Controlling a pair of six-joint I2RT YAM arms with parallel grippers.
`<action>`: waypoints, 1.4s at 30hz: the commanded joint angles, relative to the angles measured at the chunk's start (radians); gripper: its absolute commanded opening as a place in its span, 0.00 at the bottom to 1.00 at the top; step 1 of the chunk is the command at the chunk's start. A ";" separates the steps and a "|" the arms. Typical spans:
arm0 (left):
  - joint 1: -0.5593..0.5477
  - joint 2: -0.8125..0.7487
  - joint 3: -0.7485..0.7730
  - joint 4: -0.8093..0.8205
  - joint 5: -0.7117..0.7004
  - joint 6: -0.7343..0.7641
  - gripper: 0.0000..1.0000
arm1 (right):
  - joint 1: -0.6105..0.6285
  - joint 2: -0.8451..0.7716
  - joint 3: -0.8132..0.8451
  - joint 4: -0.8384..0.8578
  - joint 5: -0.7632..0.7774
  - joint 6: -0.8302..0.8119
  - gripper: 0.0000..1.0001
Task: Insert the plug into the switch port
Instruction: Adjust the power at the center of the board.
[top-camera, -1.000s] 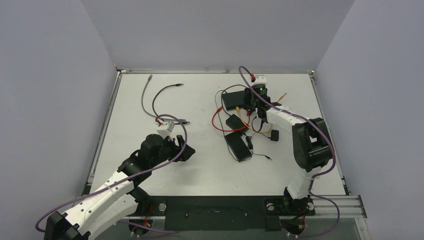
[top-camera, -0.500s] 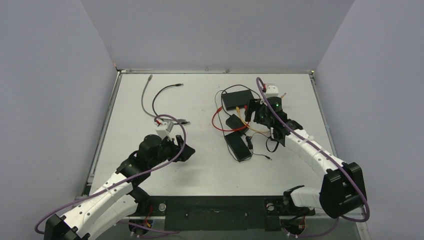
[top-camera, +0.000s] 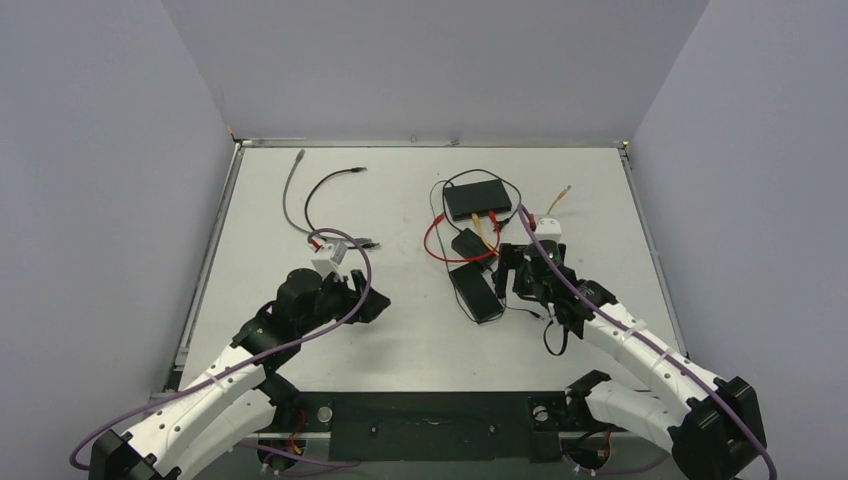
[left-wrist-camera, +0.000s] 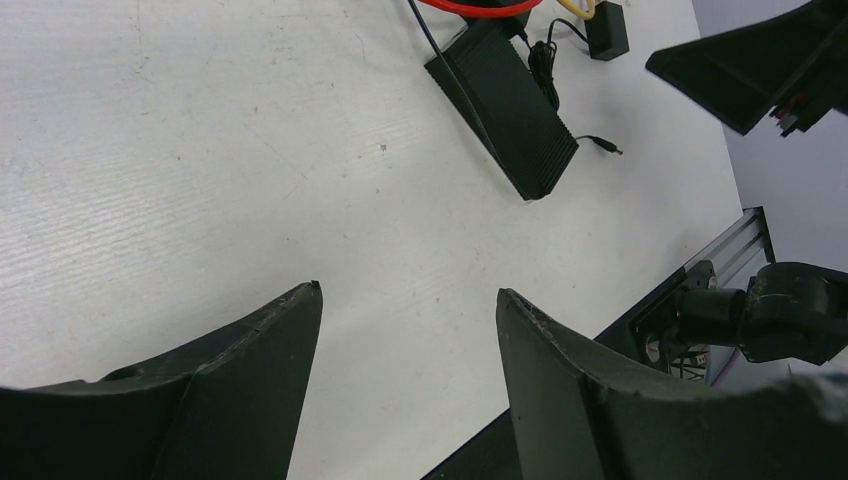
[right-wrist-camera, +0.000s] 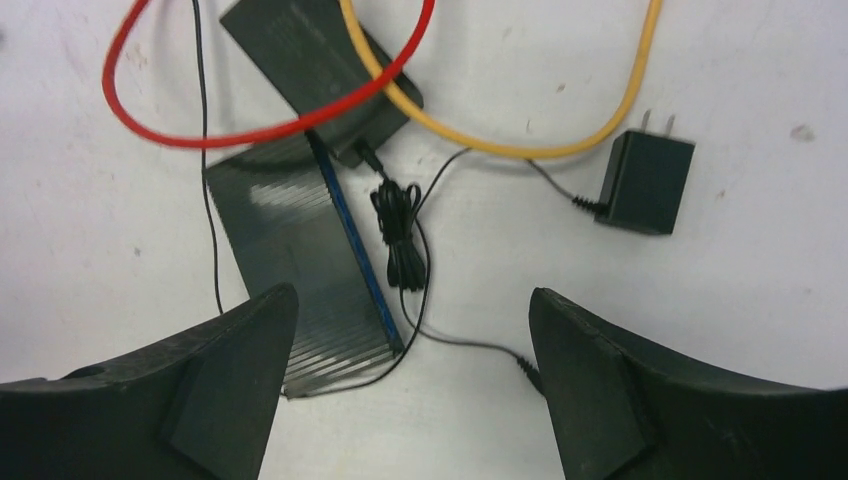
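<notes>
- The right end effector (right-wrist-camera: 412, 295) hangs with its jaws spread wide and empty over the tangle of gear. The left end effector (left-wrist-camera: 408, 290) is moderately open, also empty, over bare white matte counter (top-camera: 400, 335).
- No plug is held, so the step in hand is picking one up.
- The black rectangular plastic switch box (top-camera: 477, 200) lies at the back of the cluster, beyond the right end effector.
- The likeliest plug is the free tip (top-camera: 566, 189) of the yellow round cable (right-wrist-camera: 520, 152), which lies alone on the counter to the right of the switch. I cannot tell for sure that it is the one meant.
- To do it well, pinch the connector body rather than the limp cable, leaving the nose proud of the fingers. Line it square with the port before pushing.
- The switch looks light and smooth, so it may slide. The left end effector could brace it.
- Hazards near the jaws:
  - a glossy red cable loop (right-wrist-camera: 230, 140)
  - a thin black cord (right-wrist-camera: 400, 230) bunched in a knot
  - a ribbed flat black plastic box (right-wrist-camera: 290, 250)
  - a blocky black wall adapter (right-wrist-camera: 645, 183) with metal prongs
</notes>
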 joint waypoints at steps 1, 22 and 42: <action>0.006 -0.001 0.008 0.021 0.030 -0.005 0.62 | 0.066 -0.058 -0.054 -0.045 0.046 0.080 0.79; 0.008 -0.026 0.019 -0.011 0.043 -0.024 0.62 | 0.459 0.204 0.041 0.083 0.133 0.117 0.54; 0.010 -0.031 0.014 -0.014 0.046 -0.023 0.62 | 0.475 0.423 0.120 0.103 0.093 0.098 0.41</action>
